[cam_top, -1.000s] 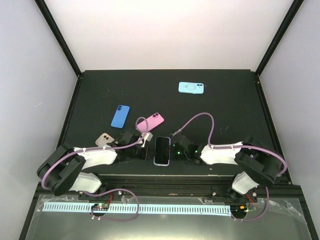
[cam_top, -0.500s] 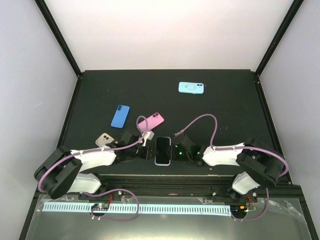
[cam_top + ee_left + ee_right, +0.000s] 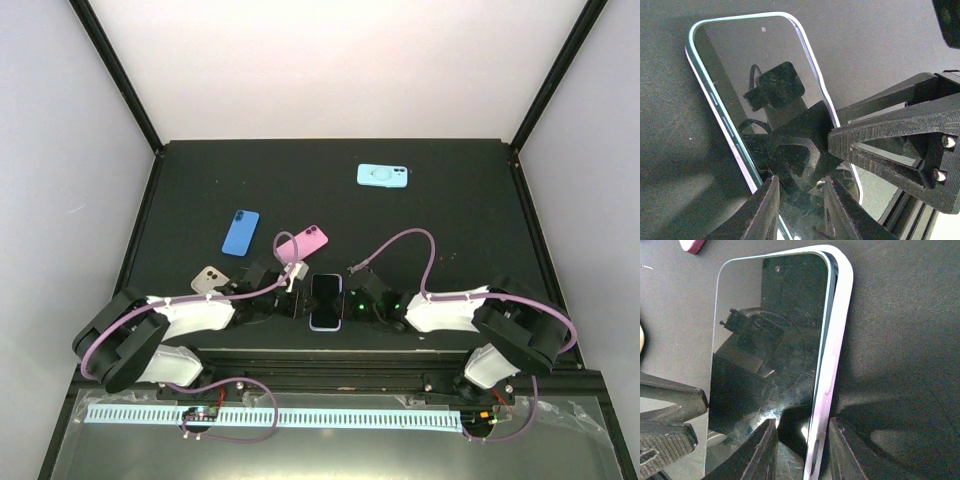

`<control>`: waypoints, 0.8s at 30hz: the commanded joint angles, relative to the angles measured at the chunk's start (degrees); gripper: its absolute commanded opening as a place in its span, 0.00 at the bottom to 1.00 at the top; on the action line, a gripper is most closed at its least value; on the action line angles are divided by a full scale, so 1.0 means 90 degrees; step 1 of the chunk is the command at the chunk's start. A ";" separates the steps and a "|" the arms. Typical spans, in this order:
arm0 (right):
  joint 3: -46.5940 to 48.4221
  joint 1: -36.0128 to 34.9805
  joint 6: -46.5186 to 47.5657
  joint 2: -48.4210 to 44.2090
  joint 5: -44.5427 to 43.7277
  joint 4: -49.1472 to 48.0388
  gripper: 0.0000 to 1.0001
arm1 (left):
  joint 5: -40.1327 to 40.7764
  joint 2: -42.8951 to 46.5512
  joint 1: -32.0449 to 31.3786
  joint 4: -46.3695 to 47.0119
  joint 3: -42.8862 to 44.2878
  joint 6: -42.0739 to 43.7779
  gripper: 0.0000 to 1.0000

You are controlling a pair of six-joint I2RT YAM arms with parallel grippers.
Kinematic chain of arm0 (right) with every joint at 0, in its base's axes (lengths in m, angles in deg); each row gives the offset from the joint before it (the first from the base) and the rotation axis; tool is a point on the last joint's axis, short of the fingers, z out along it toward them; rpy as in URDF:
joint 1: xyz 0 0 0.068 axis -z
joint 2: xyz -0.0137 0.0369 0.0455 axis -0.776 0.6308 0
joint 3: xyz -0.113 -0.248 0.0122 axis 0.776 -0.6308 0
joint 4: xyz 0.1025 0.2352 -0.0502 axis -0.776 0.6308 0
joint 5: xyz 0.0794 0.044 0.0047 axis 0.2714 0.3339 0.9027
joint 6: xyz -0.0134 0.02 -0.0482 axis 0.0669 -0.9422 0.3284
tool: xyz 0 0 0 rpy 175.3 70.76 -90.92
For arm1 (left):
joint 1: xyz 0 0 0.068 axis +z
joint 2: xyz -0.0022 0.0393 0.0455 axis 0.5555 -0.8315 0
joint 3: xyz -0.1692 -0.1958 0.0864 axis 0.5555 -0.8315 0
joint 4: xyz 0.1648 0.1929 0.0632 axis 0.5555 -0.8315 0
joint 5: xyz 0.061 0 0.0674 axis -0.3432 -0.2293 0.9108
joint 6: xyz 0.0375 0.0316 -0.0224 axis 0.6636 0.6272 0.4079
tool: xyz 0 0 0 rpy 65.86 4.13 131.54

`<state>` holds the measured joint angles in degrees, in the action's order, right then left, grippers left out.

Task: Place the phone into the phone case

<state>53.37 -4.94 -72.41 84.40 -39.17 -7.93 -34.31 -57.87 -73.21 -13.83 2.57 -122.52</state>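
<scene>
The phone (image 3: 325, 297), dark screen up, lies in the lilac phone case (image 3: 312, 322) near the table's front edge, between both grippers. In the right wrist view the phone's (image 3: 770, 340) teal side shows just inside the case's (image 3: 835, 335) lilac right rim. My right gripper (image 3: 803, 422) is open and straddles that rim, one finger over the screen, the other outside the case. My left gripper (image 3: 801, 182) is open over the phone's (image 3: 765, 60) left side, one finger at the edge, one above the glass. From above, the left gripper (image 3: 291, 303) and right gripper (image 3: 352, 302) flank the phone.
A blue case (image 3: 240, 232), a pink one (image 3: 308, 240) and a beige one (image 3: 208, 280) lie left and behind. A light blue case (image 3: 383, 176) sits at the back right. The table's front rail (image 3: 330, 355) runs just below the phone.
My left gripper's jaws have parted from nearly shut. The right gripper has narrowed slightly. Both arms and the phone have stayed nearly in place.
</scene>
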 commanded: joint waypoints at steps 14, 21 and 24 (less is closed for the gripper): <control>-0.0047 0.0031 0.0045 0.0207 0.0249 -0.0326 0.30 | 0.0193 -0.0495 -0.0112 0.0415 0.0046 -0.0032 0.15; -0.0560 0.0273 -0.0302 -0.0068 0.0644 -0.1249 0.32 | 0.0141 -0.0498 -0.0108 0.0585 -0.0093 -0.0161 0.13; -0.0677 0.0348 -0.0442 -0.0210 0.0683 -0.1309 0.33 | 0.0132 -0.0403 -0.0109 0.0634 -0.0150 -0.0200 0.14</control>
<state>48.99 -2.51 -74.27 83.90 -35.04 -16.23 -31.14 -60.99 -73.21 -10.69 2.05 -123.54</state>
